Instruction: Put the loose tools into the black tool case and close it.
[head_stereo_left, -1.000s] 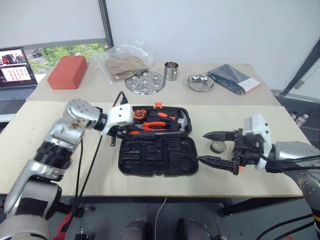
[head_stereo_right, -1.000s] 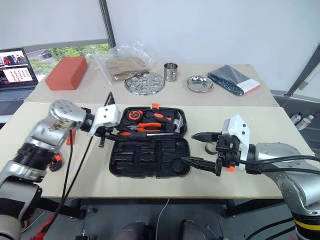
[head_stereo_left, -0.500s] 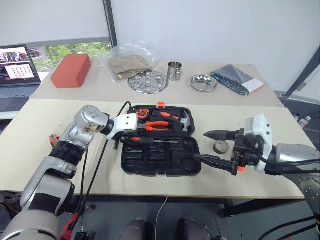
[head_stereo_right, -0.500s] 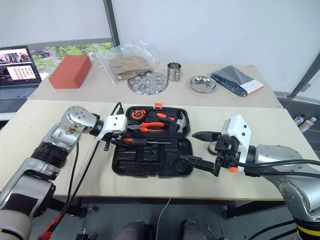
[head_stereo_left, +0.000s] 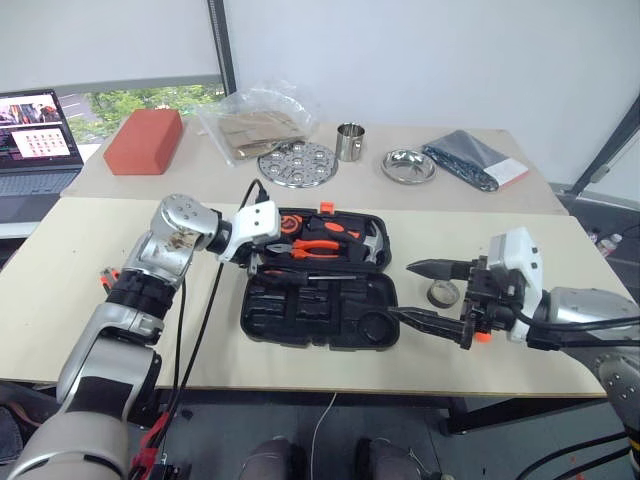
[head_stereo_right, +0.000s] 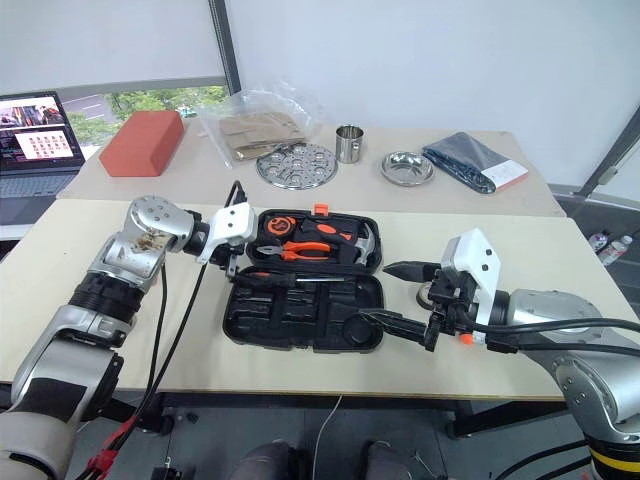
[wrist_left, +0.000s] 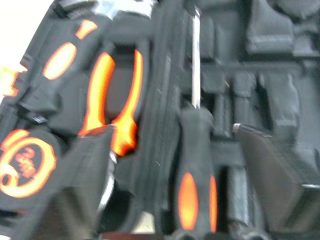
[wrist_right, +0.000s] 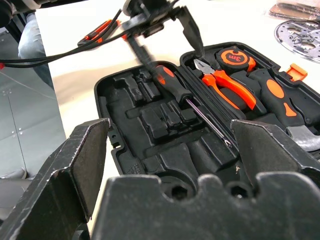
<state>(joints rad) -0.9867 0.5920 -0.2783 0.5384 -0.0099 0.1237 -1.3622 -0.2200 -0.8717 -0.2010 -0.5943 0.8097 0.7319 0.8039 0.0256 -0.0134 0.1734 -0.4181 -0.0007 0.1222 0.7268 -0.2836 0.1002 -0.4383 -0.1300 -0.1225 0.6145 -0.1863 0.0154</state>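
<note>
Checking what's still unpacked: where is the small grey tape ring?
The small grey tape ring lies on the table right of the open black plastic tool case, just behind the right claw.

orange and black tool on tabletop left of case (head_stereo_left: 318, 318)

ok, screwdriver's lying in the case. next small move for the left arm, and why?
Probably lift the left gripper straight up, clear of the black tool case. Its fingers stand open on either side of the screwdriver, which lies in the case along the hinge, ungripped.
</note>
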